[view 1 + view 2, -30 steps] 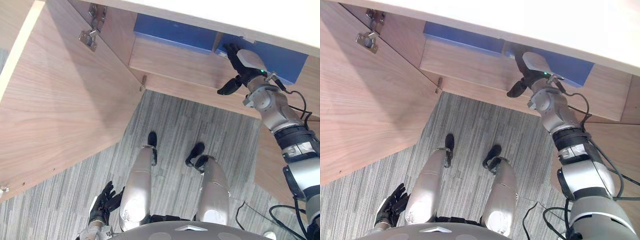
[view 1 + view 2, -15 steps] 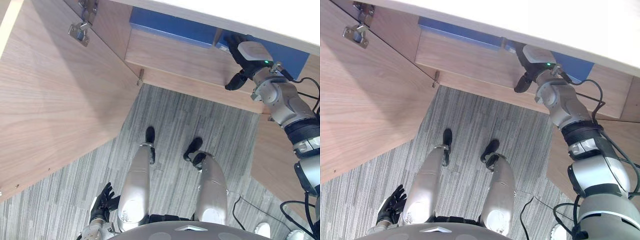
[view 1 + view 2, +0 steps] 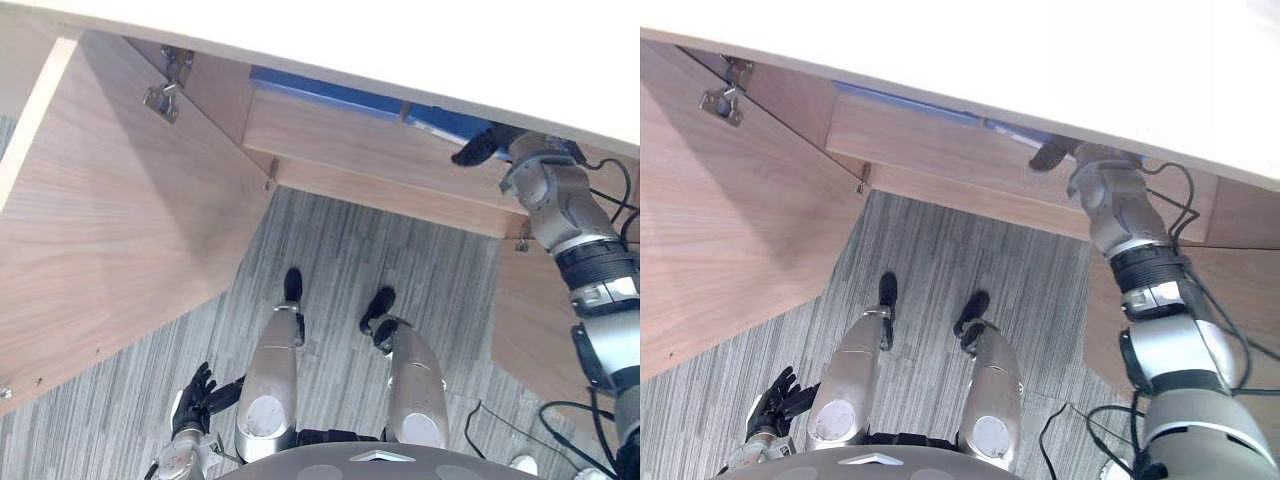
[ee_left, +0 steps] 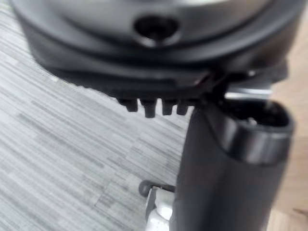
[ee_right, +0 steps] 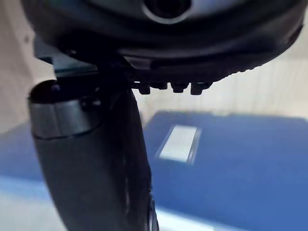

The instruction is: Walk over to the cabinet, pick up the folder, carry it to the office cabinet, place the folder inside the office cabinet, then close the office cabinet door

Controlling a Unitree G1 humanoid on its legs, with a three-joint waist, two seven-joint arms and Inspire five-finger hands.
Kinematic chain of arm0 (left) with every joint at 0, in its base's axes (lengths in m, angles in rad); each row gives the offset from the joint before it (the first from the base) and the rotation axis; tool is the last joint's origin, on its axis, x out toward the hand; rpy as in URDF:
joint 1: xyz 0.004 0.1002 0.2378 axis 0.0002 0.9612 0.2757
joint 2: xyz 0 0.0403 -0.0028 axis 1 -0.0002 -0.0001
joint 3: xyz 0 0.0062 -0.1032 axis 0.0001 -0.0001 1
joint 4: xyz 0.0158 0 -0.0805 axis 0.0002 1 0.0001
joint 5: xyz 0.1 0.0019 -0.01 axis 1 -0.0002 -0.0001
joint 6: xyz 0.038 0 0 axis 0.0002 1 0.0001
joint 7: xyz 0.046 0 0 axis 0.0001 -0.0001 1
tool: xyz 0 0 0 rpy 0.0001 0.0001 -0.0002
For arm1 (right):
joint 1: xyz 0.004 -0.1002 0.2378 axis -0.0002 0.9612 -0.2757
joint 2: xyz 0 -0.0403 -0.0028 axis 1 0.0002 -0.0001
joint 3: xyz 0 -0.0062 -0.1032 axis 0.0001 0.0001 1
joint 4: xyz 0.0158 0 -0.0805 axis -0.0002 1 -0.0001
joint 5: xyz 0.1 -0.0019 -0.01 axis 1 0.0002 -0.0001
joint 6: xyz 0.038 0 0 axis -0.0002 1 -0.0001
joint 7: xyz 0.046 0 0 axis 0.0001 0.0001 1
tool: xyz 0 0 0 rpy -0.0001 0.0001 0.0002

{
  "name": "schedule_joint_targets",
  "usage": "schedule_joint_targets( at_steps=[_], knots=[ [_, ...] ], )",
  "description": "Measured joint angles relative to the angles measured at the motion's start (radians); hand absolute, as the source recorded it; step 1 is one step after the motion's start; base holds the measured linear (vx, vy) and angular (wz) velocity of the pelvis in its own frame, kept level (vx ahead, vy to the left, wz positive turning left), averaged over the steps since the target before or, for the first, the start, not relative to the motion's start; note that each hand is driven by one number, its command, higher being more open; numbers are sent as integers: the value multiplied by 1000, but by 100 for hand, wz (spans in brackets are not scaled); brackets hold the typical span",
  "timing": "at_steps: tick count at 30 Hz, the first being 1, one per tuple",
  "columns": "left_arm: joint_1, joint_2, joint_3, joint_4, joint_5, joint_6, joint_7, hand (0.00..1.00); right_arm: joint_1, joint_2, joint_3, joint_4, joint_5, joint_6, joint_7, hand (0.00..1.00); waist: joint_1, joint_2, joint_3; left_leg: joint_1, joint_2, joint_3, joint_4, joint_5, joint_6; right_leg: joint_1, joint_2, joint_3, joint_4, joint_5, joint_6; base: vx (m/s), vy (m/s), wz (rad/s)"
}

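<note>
Two blue folders lie flat on the shelf inside the open wooden cabinet: one to the left (image 3: pixel 325 92), one to the right (image 3: pixel 445 122). My right hand (image 3: pixel 480 147) reaches in over the right folder, and the cabinet's white top (image 3: pixel 400 40) hides most of it, leaving the thumb in sight. In the right wrist view the right hand (image 5: pixel 91 144) has its fingers straight, and the blue folder (image 5: pixel 240 163) with a white label (image 5: pixel 179 143) lies just past them, not gripped. My left hand (image 3: pixel 192 400) hangs open low beside my left leg, over the floor.
The cabinet's left door (image 3: pixel 120 230) stands wide open on my left, with a metal hinge (image 3: pixel 165 95) near its top. The right door (image 3: pixel 540 310) is open beside my right arm. Grey striped carpet (image 3: pixel 340 240) lies in front of the shelf's wooden edge (image 3: pixel 380 150).
The camera has shifted, so the white top now covers more of the shelf. My right hand has gone deeper in over the right folder. The left hand stays hanging.
</note>
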Motion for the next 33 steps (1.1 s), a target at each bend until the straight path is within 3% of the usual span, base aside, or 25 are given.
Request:
schedule_joint_targets(
  at_steps=[5,12,18,24,26,30,33],
  knots=[
    [-3,0,-1,57,0,2,2,100,61,60,-178,0,-65,124,-180,100,3,2,-66,22,8,-2,2,-2,-2,37,13,-6,-21,5,2,0,0,0],
    [-4,2,-7,113,29,3,-13,100,179,105,-216,0,-127,147,-255,100,2,25,-126,48,33,-1,40,-28,-8,81,38,0,-31,5,2,-52,-3,-7],
    [-17,26,-16,145,62,8,-19,100,335,186,-131,1,-219,113,-251,100,-1,34,-151,78,69,1,79,-54,-20,129,75,2,-41,4,-2,-29,-21,-9],
    [-46,55,-38,211,115,25,-16,100,530,258,-3,19,-290,-21,-226,100,2,33,-229,156,92,12,62,-72,-37,211,119,18,-113,20,-5,30,-20,-12],
    [-67,67,-51,253,117,29,-16,100,586,281,6,103,-291,-50,-223,100,0,34,-254,191,91,17,34,-71,-37,251,134,25,-165,42,-2,54,10,-10],
    [-97,76,-72,283,152,33,-7,100,670,332,-13,307,-287,-50,-203,100,-11,29,-296,250,81,30,-26,-57,-31,328,156,29,-280,99,8,55,7,-6],
    [-120,84,-75,322,158,42,16,100,729,438,-111,448,-245,-47,-196,100,-37,16,-328,305,67,54,-84,-41,-26,378,164,51,-368,142,12,44,37,-19]
  ],
)
